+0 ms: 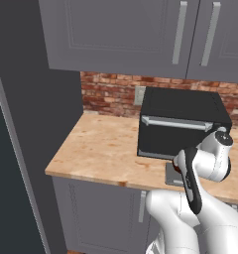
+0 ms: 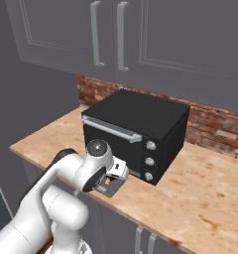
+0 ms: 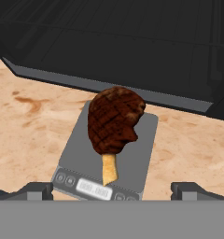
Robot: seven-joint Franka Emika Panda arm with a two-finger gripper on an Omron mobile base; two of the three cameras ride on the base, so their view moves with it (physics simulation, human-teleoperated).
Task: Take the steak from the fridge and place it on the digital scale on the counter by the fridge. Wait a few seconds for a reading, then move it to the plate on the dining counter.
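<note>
One steak (image 3: pixel 115 120) lies flat on the scale (image 3: pixel 137 158), its pale bone end pointing toward the display strip. The scale sits on the wood-grain counter (image 1: pixel 98 149), just in front of the black toaster oven (image 1: pixel 183 124), with the slate-grey fridge (image 1: pixel 22 149) at the far left. To the right, the white arm folds sharply at the elbow and bends its wrist down over the scale. The claw (image 3: pixel 112 189) hovers above the meat, its two fingertips (image 3: pixel 37 190) spread wide and gripping nothing.
</note>
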